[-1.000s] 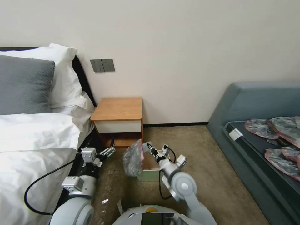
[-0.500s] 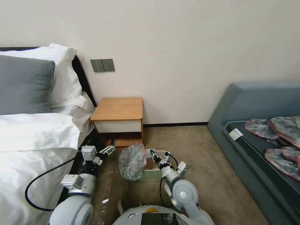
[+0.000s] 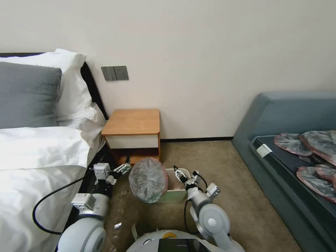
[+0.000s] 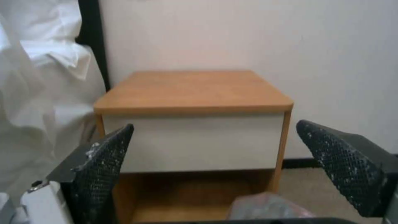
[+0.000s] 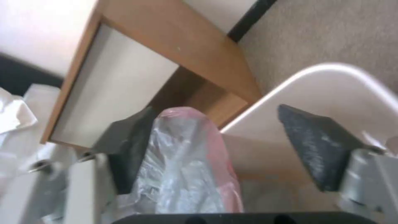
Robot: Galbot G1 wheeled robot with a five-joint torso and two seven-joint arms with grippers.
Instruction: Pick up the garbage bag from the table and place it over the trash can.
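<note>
The garbage bag (image 3: 148, 179), crinkly grey plastic with a pinkish rim, bulges over the left side of the cream trash can (image 3: 174, 196) on the carpet. My right gripper (image 3: 179, 173) hovers open above the can's inside. In the right wrist view the garbage bag (image 5: 186, 168) lies against one finger (image 5: 124, 149) of that right gripper (image 5: 213, 113), with the trash can's rim (image 5: 331, 70) beyond. My left gripper (image 3: 124, 168) is open and empty, left of the bag. The left gripper (image 4: 214, 126) faces the table (image 4: 191, 90), whose wood top (image 3: 133, 121) is bare.
A bed with white linen (image 3: 35, 150) runs along the left, close to my left arm. A blue-grey sofa (image 3: 280, 115) at the right holds flattened grey-pink bags (image 3: 315, 157). Open carpet (image 3: 224, 168) lies between can and sofa. A small scrap (image 3: 118, 225) lies on the floor.
My right gripper drew back to the right, away from the bag's rim. The bag settled rounder and wider over the can's left side. The left arm barely shifted.
</note>
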